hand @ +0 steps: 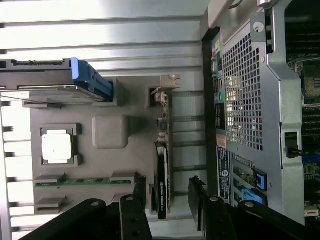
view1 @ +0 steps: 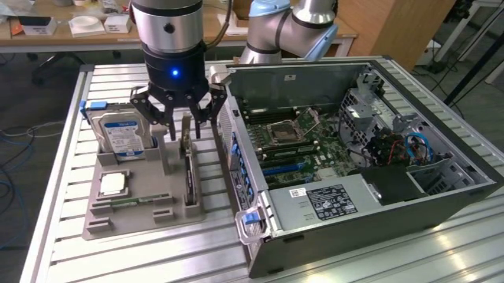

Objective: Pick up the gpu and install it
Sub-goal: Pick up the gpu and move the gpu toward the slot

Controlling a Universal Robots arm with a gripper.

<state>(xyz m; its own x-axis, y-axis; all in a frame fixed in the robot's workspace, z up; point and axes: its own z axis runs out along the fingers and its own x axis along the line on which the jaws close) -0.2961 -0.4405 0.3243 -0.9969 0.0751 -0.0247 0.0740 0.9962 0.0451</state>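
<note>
One gripper point(view1: 185, 125) hung over the far end of the grey tray point(view1: 134, 223), its claw spread wide with a finger on each side of the gpu point(view1: 189, 171). The gpu stood on edge in a slot along the side of the tray nearest the computer case point(view1: 354, 177). It was seen almost edge on, so its faces could hardly be made out. Its lower edge sat hidden in the slot, and in the exterior view its far end showed between the fingers.

In the wrist view the gpu point(hand: 162, 167) ran as a thin dark strip between the fingers point(hand: 137, 197), with bare tray showing on one side of it and the table on the other. How far down the card the fingertips reached could not be told.

Elsewhere on the tray, a hard drive point(view1: 122, 137) with a blue-white label stood upright at the far corner away from the case. A square silver chip point(view1: 113, 184) lay flat in a recess near the middle, and a narrow green RAM stick point(view1: 130, 201) lay beside it toward the near end. The upper part of the arm above the tray was cut off.
</note>
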